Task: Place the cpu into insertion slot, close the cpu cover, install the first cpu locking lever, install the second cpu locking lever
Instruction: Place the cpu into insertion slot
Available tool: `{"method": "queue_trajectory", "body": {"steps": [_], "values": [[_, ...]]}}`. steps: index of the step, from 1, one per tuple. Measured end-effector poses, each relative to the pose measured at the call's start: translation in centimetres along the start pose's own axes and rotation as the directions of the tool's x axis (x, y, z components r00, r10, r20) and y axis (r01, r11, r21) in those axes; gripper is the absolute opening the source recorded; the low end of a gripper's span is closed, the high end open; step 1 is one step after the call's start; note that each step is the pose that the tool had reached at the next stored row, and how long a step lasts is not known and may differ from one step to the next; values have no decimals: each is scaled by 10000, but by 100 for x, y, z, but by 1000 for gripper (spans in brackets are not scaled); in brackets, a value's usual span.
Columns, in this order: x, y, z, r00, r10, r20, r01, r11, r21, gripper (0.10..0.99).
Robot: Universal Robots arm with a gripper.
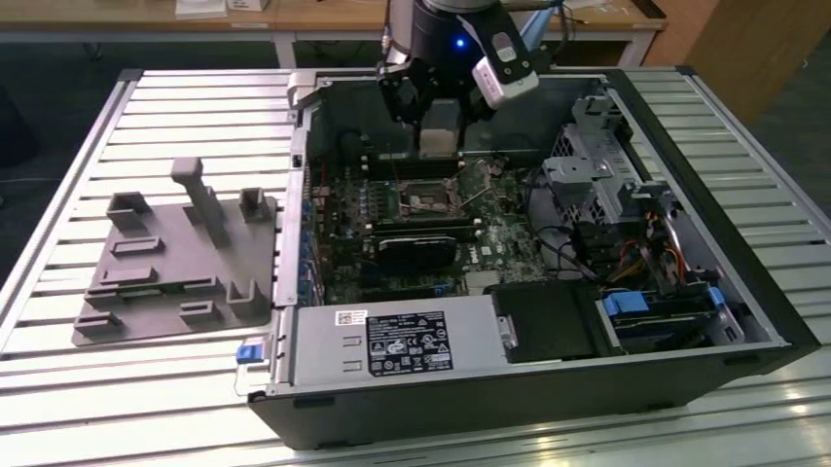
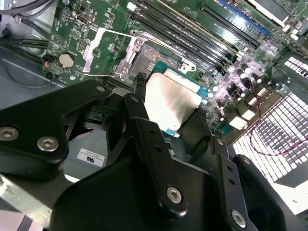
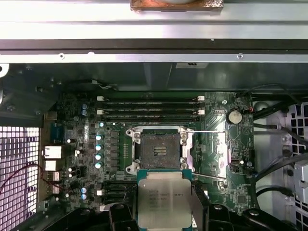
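Note:
My gripper (image 3: 161,208) is shut on the cpu (image 3: 161,198), a flat square chip with a silvery top, pinched by its two side edges between black fingers (image 3: 201,204). In the second wrist view the cpu (image 2: 171,103) hangs tilted just beside the insertion slot (image 2: 148,57). The insertion slot (image 3: 159,150) has its dark pin field bare inside a silvery rim. The cpu cover (image 2: 90,53) stands swung open away from the socket. Two thin wire levers (image 3: 208,131) stick out, unlatched. In the exterior view the gripper (image 1: 439,146) hovers above the insertion slot (image 1: 426,200) inside the computer case.
Long black memory slots (image 3: 149,108) run beside the socket. A black fan module (image 1: 418,248) lies on the board on the near side of the socket. A drive cage (image 1: 597,175) and cables (image 1: 643,258) fill the exterior view's right. A grey fixture (image 1: 169,263) sits outside the case.

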State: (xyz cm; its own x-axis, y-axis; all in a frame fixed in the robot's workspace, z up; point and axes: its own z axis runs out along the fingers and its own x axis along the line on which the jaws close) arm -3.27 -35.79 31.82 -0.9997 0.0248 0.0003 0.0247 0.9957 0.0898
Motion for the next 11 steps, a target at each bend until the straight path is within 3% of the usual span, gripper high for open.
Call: {"method": "queue_trajectory", "body": {"steps": [11], "values": [[1,11,115,10000,0,0,0,10000,0,537]]}}
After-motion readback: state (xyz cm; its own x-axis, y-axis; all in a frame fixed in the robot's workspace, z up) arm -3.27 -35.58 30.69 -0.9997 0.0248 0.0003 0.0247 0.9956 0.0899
